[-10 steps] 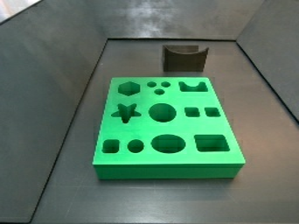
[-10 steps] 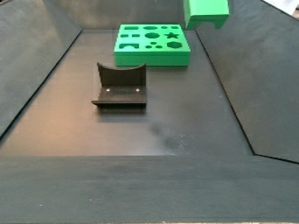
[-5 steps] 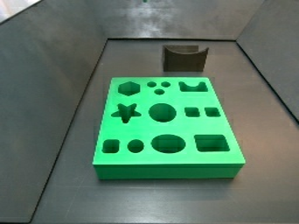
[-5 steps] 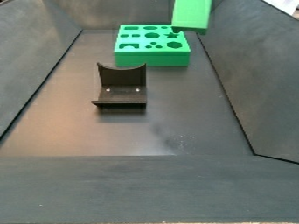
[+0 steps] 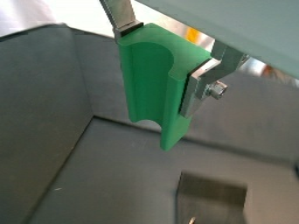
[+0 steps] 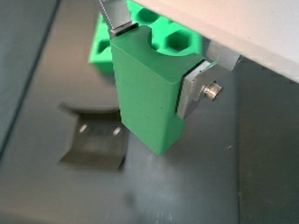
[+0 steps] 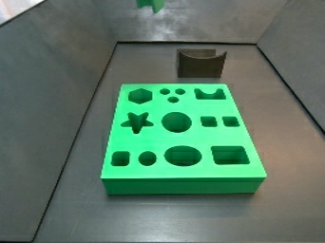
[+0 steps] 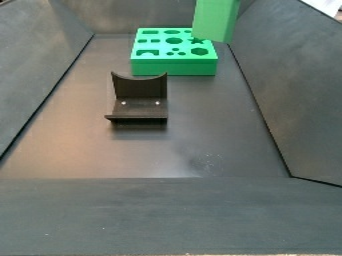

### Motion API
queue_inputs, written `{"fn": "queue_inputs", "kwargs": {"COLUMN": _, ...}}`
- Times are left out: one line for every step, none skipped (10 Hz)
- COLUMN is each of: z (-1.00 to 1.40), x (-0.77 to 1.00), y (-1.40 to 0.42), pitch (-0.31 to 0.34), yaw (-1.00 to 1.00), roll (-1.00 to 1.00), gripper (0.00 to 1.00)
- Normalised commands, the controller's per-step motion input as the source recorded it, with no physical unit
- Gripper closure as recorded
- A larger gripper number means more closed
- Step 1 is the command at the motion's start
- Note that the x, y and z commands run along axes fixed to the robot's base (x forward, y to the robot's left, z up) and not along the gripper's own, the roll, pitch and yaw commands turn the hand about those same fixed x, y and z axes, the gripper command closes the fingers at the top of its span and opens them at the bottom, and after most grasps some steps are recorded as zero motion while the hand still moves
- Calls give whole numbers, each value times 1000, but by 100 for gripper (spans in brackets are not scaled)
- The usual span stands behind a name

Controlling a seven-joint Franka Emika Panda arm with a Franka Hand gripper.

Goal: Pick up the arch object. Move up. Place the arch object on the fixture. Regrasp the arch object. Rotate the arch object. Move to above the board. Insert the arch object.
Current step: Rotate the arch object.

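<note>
Two silver fingers (image 5: 201, 80) of my gripper (image 6: 158, 52) clamp the arch object (image 6: 146, 96), holding it in the air well above the floor. A second ago a side view showed none of it; now its lower tip (image 7: 150, 5) pokes in at the top edge. In a side view the arch object (image 8: 215, 19) hangs upright over the board's (image 8: 175, 50) right end. The fixture (image 8: 136, 99) sits empty on the floor nearer the camera, well apart, with bare dark floor all around it.
</note>
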Motion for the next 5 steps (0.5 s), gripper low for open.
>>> {"fn": "queue_inputs", "kwargs": {"z": 53, "x": -27, "y": 21, "pitch": 488, "yaw": -1000, "roll": -993, "gripper": 100}}
{"fn": "queue_inputs", "kwargs": {"z": 61, "x": 7, "y": 10, "pitch": 514, "yaw": -779, "roll": -820, "gripper": 100}}
{"fn": "queue_inputs", "kwargs": {"z": 57, "x": 23, "y": 8, "pitch": 470, "yaw": -620, "roll": -674, "gripper": 100}}
{"fn": "queue_inputs", "kwargs": {"z": 25, "x": 52, "y": 20, "pitch": 340, "yaw": -340, "roll": -416, "gripper": 100}}
{"fn": "queue_inputs", "kwargs": {"z": 3, "x": 56, "y": 16, "pitch": 238, "yaw": -197, "roll": -276, "gripper": 100}}
